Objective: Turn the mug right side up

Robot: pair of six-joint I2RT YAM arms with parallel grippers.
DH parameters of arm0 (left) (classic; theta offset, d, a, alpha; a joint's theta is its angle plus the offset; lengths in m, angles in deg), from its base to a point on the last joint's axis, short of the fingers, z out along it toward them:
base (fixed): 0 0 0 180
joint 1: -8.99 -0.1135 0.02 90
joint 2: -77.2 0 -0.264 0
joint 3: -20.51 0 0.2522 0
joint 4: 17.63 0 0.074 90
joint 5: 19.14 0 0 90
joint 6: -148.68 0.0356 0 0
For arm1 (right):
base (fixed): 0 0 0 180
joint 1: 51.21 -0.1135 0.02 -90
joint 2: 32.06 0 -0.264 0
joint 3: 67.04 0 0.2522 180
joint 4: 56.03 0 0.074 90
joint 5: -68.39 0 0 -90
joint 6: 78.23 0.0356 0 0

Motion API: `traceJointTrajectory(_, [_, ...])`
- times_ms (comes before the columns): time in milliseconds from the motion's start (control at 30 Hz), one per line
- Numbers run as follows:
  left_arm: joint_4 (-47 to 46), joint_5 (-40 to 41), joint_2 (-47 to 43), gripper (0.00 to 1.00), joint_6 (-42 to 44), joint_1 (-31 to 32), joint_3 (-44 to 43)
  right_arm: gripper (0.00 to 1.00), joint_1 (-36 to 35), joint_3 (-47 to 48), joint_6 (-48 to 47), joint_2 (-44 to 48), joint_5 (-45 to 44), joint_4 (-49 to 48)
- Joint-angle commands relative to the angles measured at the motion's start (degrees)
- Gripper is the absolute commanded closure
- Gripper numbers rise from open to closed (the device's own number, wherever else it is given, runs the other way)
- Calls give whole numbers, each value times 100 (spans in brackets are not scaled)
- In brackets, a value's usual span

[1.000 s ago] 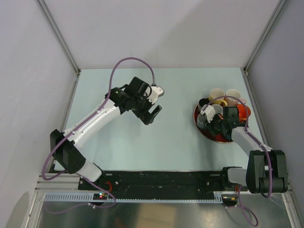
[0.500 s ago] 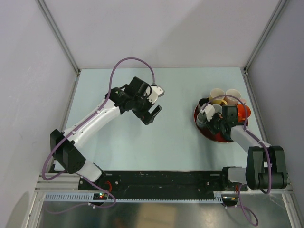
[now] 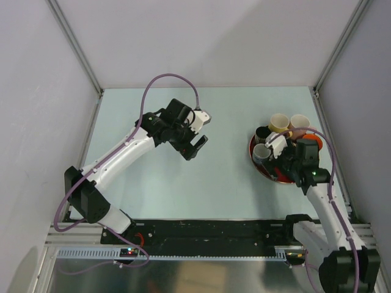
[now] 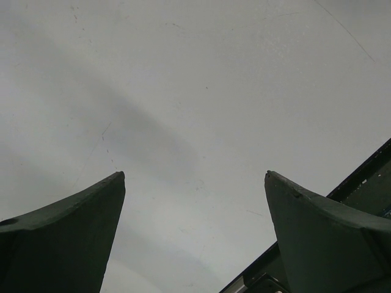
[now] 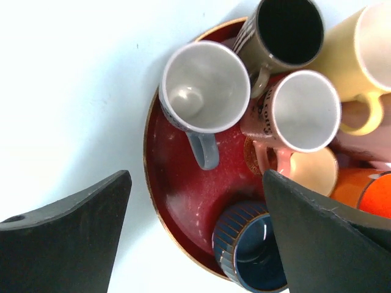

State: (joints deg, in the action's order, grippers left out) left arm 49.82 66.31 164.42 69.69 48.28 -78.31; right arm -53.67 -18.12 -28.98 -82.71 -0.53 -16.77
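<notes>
Arms seen from above: the left end effector [image 3: 194, 148] is hanging released over the surface [image 3: 232, 116], well apart from the red tray [image 3: 259, 167], where the right end effector [image 3: 273, 156] is hovering above crowded mugs [image 3: 279, 124]. Left wrist view: its jaws are gaping over nothing but surface. Right wrist view: jaws are standing wide, gripping nothing; the grey mug [image 5: 204, 85] is sitting mouth-up on the tray, just beside the pink mug [image 5: 302, 110]. The turning is looking done; only pulling clear appears left.

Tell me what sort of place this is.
Probably a robotics lab test cell: two robot arms bolted to a rail, plain walls enclosing a pale table, and a tray of assorted mugs as practice props.
</notes>
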Motion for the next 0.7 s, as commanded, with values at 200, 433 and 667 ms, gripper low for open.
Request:
traceJointTrajectory(200, [-175, 427, -55, 0, 162, -148, -70, 1, -676, 1260, 1416, 385, -39, 801])
traceJointTrajectory(433, [-266, 650, -183, 0, 223, -472, -165, 1, -1332, 2367, 1866, -458, -303, 1091])
traceJointTrajectory(667, [-299, 671, -580, 0, 176, -1152, -39, 1, -2018, 3125, 2736, -1167, -2571, 927])
